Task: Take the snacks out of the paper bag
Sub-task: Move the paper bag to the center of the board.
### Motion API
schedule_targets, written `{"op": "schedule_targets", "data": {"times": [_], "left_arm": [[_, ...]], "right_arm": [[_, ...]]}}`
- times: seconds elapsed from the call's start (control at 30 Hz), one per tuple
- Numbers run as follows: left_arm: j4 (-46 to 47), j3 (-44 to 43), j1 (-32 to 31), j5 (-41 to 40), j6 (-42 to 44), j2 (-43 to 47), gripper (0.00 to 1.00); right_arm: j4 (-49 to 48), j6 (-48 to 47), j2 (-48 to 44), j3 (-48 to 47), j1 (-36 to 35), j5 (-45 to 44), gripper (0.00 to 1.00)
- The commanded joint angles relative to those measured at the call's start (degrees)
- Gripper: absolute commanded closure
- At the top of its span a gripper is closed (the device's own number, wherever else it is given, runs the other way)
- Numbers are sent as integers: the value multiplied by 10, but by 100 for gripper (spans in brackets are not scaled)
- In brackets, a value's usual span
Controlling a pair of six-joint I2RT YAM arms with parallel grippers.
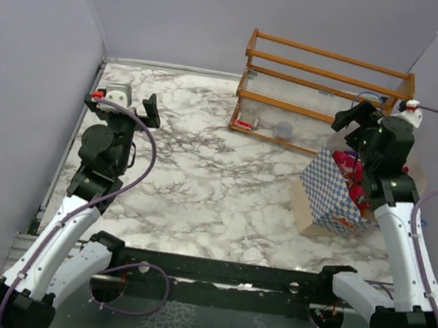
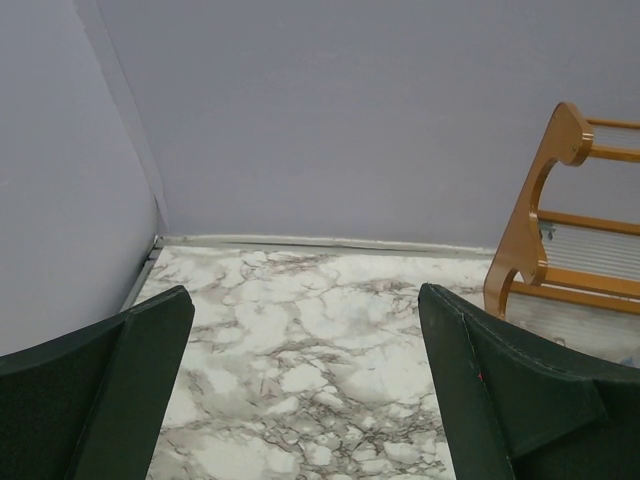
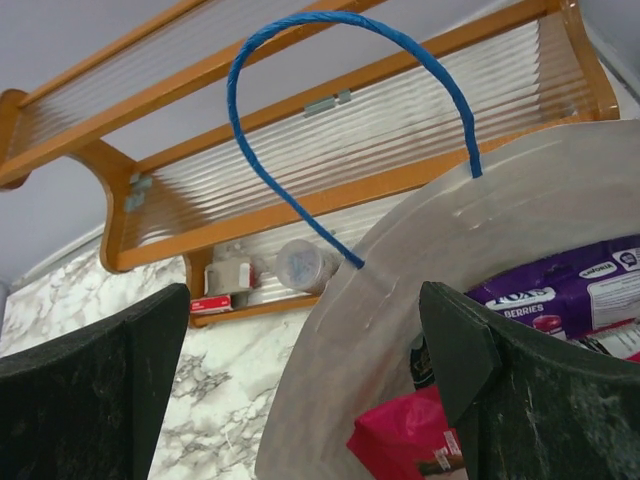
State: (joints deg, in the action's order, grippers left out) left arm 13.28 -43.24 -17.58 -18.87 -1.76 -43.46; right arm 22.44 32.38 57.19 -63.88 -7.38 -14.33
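Marble table point(image 1: 199, 186), right gripper point(image 3: 303, 300) wide open, empty, over paper bag point(image 1: 326, 192), left gripper point(image 2: 305, 300) likewise, well apart

Matt paper bag point(image 1: 332, 189), glossy snacks point(image 3: 560, 290)

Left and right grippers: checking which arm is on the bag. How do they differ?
The left gripper hangs over the marble table, far from the paper bag; the right gripper hangs at its rim. Bare table lies under the left gripper; snacks in the bag show beside the right gripper. Both are open and hold nothing.
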Motion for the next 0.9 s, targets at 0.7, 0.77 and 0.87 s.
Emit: {"op": "schedule_targets", "data": {"times": [0.7,0.77,0.87], "left_arm": [[36,4,2,17,-15,-9,1],[35,4,2,18,-15,-10,1],[34,4,1,16,-15,-10,1]], "right_arm": [[-78,-91,185,-136,5,45,43],[-78,-99,190,-140,5,59,48],[-64,-120,198,-156,5,121,70]]}}
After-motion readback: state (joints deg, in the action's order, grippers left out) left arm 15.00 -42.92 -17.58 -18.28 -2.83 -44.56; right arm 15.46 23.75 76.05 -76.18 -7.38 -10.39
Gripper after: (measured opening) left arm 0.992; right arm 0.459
